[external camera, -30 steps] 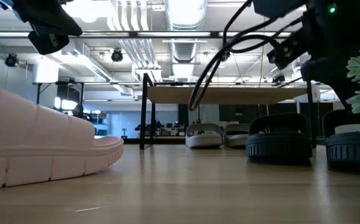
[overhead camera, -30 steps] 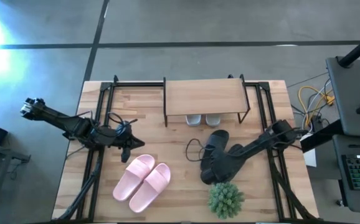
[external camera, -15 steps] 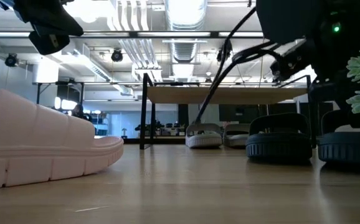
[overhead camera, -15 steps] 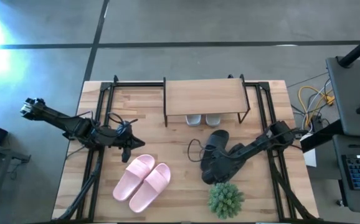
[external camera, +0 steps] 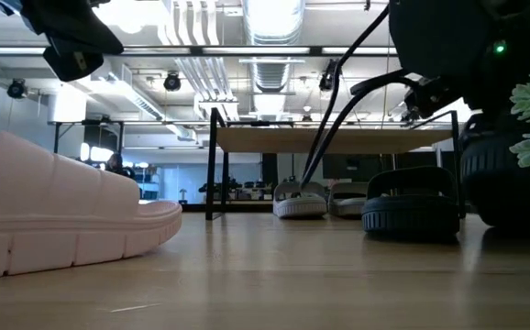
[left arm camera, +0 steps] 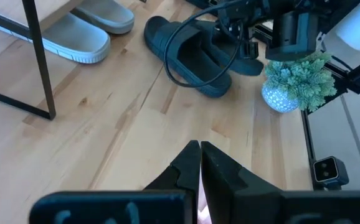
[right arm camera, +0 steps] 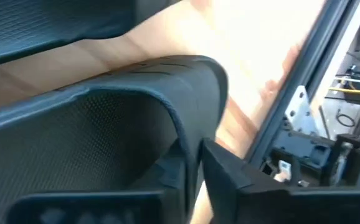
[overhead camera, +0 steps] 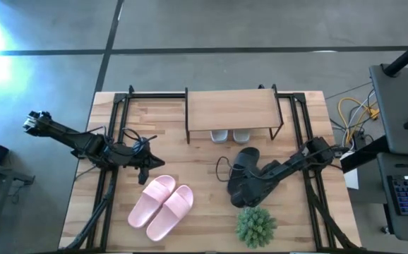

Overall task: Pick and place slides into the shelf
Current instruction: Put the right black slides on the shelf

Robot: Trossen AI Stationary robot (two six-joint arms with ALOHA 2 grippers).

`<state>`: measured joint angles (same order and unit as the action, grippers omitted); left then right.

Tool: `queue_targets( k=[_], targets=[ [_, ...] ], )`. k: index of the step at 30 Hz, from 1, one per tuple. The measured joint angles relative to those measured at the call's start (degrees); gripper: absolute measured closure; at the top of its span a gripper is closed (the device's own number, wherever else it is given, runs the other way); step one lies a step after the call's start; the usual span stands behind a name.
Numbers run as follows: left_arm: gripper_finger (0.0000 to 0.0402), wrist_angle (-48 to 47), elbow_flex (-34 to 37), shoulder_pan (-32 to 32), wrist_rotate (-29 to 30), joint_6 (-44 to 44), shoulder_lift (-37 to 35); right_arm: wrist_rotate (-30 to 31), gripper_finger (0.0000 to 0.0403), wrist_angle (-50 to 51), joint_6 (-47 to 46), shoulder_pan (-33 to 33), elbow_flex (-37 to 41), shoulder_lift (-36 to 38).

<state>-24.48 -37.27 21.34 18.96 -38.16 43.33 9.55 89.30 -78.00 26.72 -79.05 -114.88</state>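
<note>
Black slide [overhead camera: 245, 190] strap sits pinched between the nearly shut right pincer [overhead camera: 255, 185] fingers, long axis toward the shelf [overhead camera: 231, 108]; left pincer [overhead camera: 142, 169] shut, empty.

arms: two, dark, slim, jointed | cables: black, looping loose off each wrist | left gripper [left arm camera: 199, 163]: black tapered fingers | right arm: small green light

high: overhead, straight down | low: tabletop level | wrists: close
</note>
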Motion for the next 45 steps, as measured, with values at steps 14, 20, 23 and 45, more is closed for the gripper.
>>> queue_targets(
  k=[14,20,23,45],
  targets=[
    [0.0402,-0.06,0.06,0.0,1.4,0.09,-0.06,20.14,0.039,0.75,-4.16,5.58,-9.15,11.65],
    [0.0402,-0.12,0.1,-0.02,2.58,0.09,0.0,33.62,0.039,0.61,-1.05,9.65,-13.92,16.89],
    [0.0402,-0.12,0.1,0.0,2.58,0.09,0.02,35.04,0.039,0.8,-0.71,9.31,-15.77,19.13],
    [0.0402,-0.01,-0.17,0.0,2.6,-0.47,-0.3,45.6,0.039,0.76,57.64,-23.9,-22.05,25.09]
  ],
)
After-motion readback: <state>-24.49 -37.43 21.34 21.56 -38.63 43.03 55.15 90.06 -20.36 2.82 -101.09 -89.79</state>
